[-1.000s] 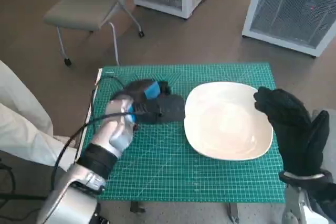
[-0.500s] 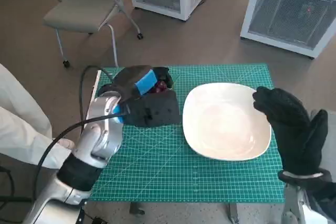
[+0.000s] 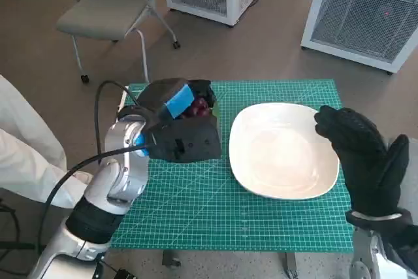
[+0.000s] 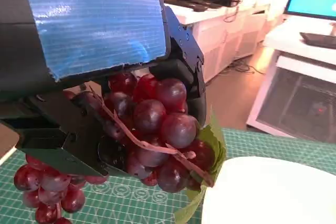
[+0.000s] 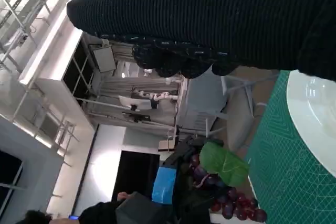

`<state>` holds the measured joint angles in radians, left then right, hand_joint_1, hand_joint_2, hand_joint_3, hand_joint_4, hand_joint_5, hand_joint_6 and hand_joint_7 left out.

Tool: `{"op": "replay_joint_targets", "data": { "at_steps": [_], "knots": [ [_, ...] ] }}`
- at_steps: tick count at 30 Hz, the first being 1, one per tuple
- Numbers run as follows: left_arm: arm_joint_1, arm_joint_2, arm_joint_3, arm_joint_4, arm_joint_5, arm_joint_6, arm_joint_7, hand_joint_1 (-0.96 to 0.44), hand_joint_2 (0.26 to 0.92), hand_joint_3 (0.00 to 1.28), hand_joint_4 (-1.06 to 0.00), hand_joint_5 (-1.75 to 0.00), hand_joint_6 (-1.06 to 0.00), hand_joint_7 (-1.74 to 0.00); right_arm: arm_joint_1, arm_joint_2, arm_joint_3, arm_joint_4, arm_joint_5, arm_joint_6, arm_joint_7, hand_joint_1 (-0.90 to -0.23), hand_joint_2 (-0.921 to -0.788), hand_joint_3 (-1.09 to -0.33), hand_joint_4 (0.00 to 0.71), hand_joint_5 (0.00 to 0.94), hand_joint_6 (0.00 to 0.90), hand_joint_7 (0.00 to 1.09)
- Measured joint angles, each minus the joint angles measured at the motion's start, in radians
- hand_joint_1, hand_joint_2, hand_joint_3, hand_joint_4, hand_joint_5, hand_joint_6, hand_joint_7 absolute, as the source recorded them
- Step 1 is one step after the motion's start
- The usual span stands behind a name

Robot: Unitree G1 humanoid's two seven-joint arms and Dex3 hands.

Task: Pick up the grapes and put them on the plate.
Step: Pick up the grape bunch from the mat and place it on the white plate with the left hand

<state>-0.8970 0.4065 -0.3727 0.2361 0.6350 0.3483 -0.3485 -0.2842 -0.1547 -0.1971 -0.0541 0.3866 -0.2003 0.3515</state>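
red grapes, apparently one bunch, one white plate.

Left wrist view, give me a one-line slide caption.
Left hand grips a bunch of red grapes lifted above the green mat, beside the white plate.

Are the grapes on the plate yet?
No: the grapes hang in the left hand above the green mat, and the white plate beside them holds nothing.
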Motion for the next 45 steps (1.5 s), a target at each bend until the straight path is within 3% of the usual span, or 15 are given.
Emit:
{"op": "replay_joint_targets", "data": {
  "at_steps": [8, 12, 14, 22, 28, 33, 35, 40, 45],
  "knots": [
    [-0.065, -0.072, -0.031, 0.071, 0.000, -0.004, -0.017, 0.01, 0.877, 0.11, -0.64, -1.41, -0.83, -0.75, 0.000, -0.003, -0.004, -0.004, 0.004, 0.000, 0.003, -0.392, -0.921, -0.642, 0.391, 0.726, 0.164, 0.99],
    [-0.127, -0.124, -0.053, 0.108, 0.001, -0.004, -0.033, 0.00, 0.851, 0.16, -0.66, -1.27, -0.74, -0.99, 0.000, -0.004, -0.007, -0.010, 0.004, 0.000, 0.003, -0.392, -0.921, -0.641, 0.392, 0.726, 0.165, 0.99],
    [-0.163, -0.153, -0.062, 0.129, 0.000, -0.004, -0.040, 0.00, 0.846, 0.17, -0.68, -1.25, -0.72, -1.02, 0.001, -0.005, -0.010, -0.013, 0.004, 0.000, 0.003, -0.392, -0.921, -0.640, 0.392, 0.726, 0.166, 0.99],
    [-0.308, -0.261, -0.096, 0.235, -0.001, -0.032, -0.045, 0.00, 0.822, 0.22, -0.70, -1.33, -0.72, -0.92, 0.016, -0.006, -0.020, -0.031, 0.004, -0.001, 0.003, -0.396, -0.921, -0.638, 0.394, 0.725, 0.172, 0.99],
    [-0.364, -0.318, -0.112, 0.308, -0.005, -0.080, -0.040, 0.01, 0.692, 0.48, -0.65, -1.45, -0.71, -0.96, 0.031, -0.007, -0.026, -0.043, 0.004, -0.005, 0.003, -0.398, -0.921, -0.636, 0.395, 0.724, 0.177, 0.99],
    [-0.391, -0.345, -0.124, 0.366, -0.006, -0.140, -0.030, 0.01, 0.536, 0.82, -0.55, -1.66, -0.67, -1.12, 0.041, -0.006, -0.031, -0.059, 0.003, -0.007, 0.000, -0.398, -0.921, -0.635, 0.394, 0.722, 0.180, 0.99],
    [-0.401, -0.349, -0.127, 0.393, -0.006, -0.163, -0.023, 0.01, 0.510, 0.89, -0.52, -1.69, -0.65, -1.18, 0.046, -0.006, -0.032, -0.066, 0.002, -0.008, -0.003, -0.399, -0.921, -0.634, 0.393, 0.721, 0.181, 0.99],
    [-0.421, -0.353, -0.130, 0.446, -0.005, -0.201, -0.003, 0.00, 0.558, 0.89, -0.45, -1.62, -0.48, -1.48, 0.059, -0.004, -0.032, -0.078, -0.002, -0.011, -0.011, -0.400, -0.921, -0.635, 0.388, 0.716, 0.180, 0.99],
    [-0.422, -0.358, -0.131, 0.461, -0.003, -0.207, 0.001, 0.00, 0.612, 0.78, -0.47, -1.53, -0.48, -1.48, 0.067, -0.002, -0.032, -0.083, -0.007, -0.014, -0.018, -0.398, -0.921, -0.635, 0.388, 0.713, 0.179, 0.99]
  ]
}}
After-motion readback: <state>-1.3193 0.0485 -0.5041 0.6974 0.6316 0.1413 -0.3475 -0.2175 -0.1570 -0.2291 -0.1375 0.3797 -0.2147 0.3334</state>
